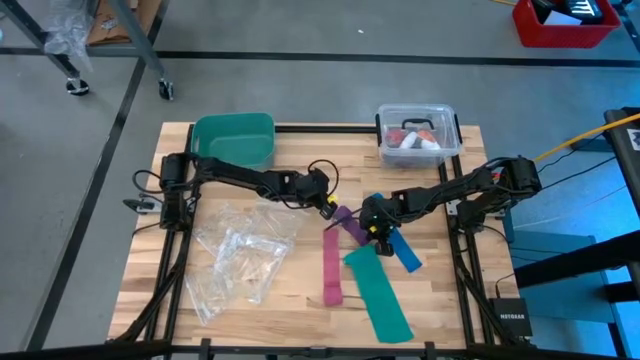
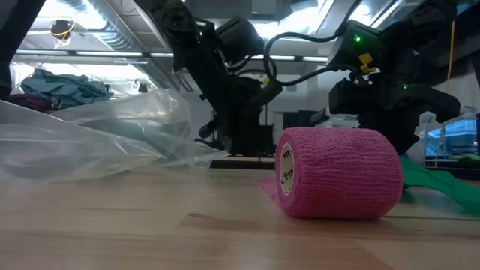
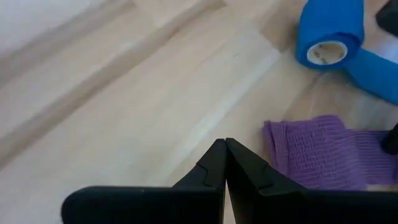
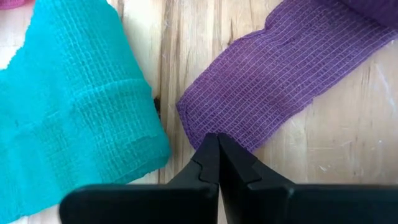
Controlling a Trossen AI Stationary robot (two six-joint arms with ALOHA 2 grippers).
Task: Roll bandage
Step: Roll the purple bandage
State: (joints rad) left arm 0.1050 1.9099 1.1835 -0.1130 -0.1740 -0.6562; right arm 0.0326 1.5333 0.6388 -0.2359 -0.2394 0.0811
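The purple bandage lies on the table as a short slanting band with a thick part at its far end. In the left wrist view its far end lies beside my left gripper, which is shut and stands over bare wood just clear of that end. My right gripper is shut, with its tips at the band's other end. In the high view my left gripper and my right gripper stand at opposite ends of the band. My right gripper sets its shut fingertips on the edge of the bandage's near end, coming down at a slant from the table's right side, roughly along the band. The band lies flat on the wood just beyond the tips; nothing sits between the fingers.
A pink strip ends in a pink roll near the front. A teal strip and a blue strip with its roll lie close by. Clear plastic bags lie at the left, with a green bin and a clear box at the back.
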